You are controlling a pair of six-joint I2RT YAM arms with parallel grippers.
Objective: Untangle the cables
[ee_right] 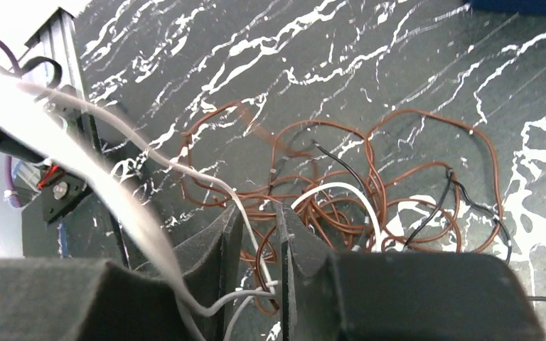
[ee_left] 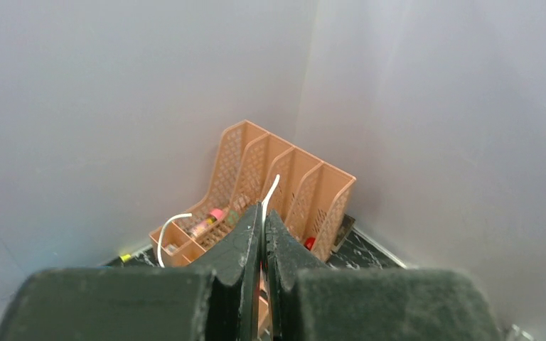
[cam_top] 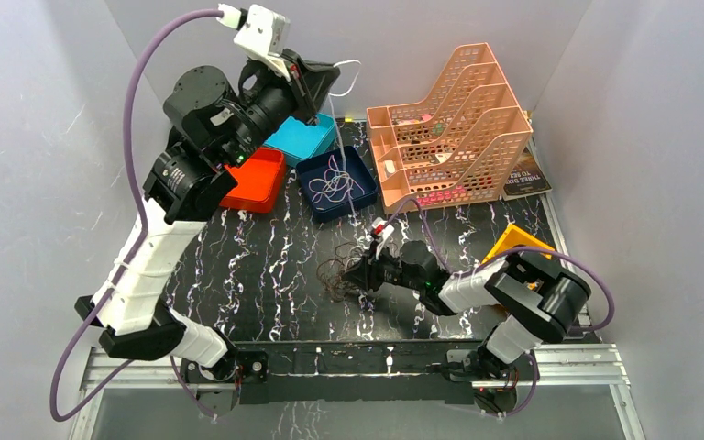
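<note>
Your left hand [ee_left: 263, 213] is high up, at about 11 o'clock in the view from above. Its two fingers are pressed tight together. They pinch a white cable [ee_left: 273, 186]. The end of it sticks out past the tips. The rest of that cable hangs down over the blue tray [cam_top: 306, 191] toward the table [cam_top: 266, 266].

Your right hand [ee_right: 259, 213] is low, right by the middle of the table. Its fingers are close together, with only a thin gap. A white cable runs through that gap. You cannot tell if the fingers squeeze it or just sit around it.

The cables are in two spots. A messy bunch of brown cables [ee_right: 330, 209] lies flat on the table. It sits near the middle, just past your right hand's fingertips. In the view from above, the bunch is at the hand's 9 o'clock side. A few black cables [ee_right: 434, 217] are mixed in with the brown loops. A white loop lies on top of them.

More pale cables [cam_top: 335, 183] lie curled inside the blue tray, at about 12 o'clock.

A red tray [cam_top: 258, 179] and a light blue tray [cam_top: 298, 139] sit just left of the blue tray, under your left arm. A pink paper rack [cam_top: 458, 151] stands at 1 o'clock, by the back wall.
</note>
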